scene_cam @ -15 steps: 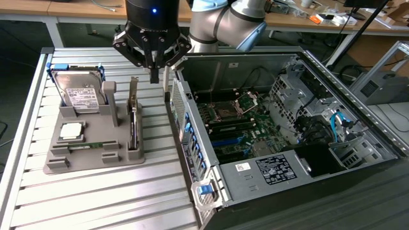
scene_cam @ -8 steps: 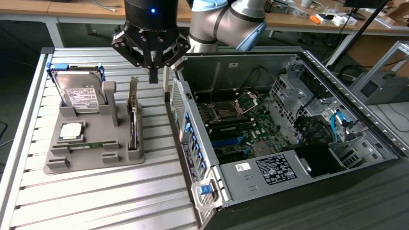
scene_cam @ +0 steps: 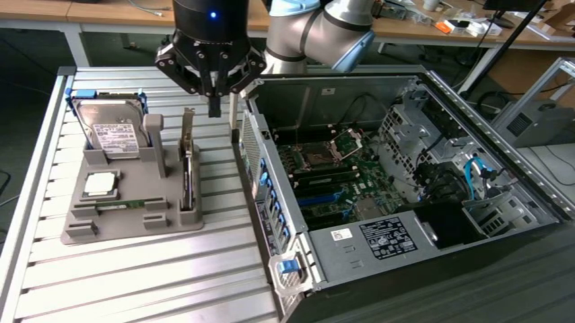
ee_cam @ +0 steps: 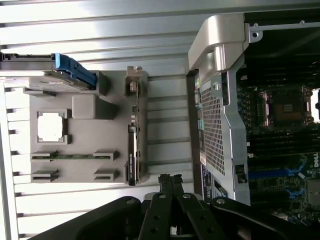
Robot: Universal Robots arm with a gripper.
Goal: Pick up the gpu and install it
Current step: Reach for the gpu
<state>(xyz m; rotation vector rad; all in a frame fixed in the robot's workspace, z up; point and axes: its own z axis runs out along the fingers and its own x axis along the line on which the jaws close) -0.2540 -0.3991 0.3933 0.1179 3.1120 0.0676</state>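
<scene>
The gpu stands on edge in a slot of the grey holder, a slim dark blade with a silver bracket at its far end. From the wrist view the gpu is a thin dark strip along the holder. My gripper hangs above the gap beside the holder's near half, to the right of the gpu and toward the computer case. Its fingers are shut with nothing between them. My gripper sits over the ribbed table between the holder and the case.
A silver hard drive with a white label, a square processor and a narrow green memory strip share the holder. The open case shows its motherboard. Ribbed table lies in front.
</scene>
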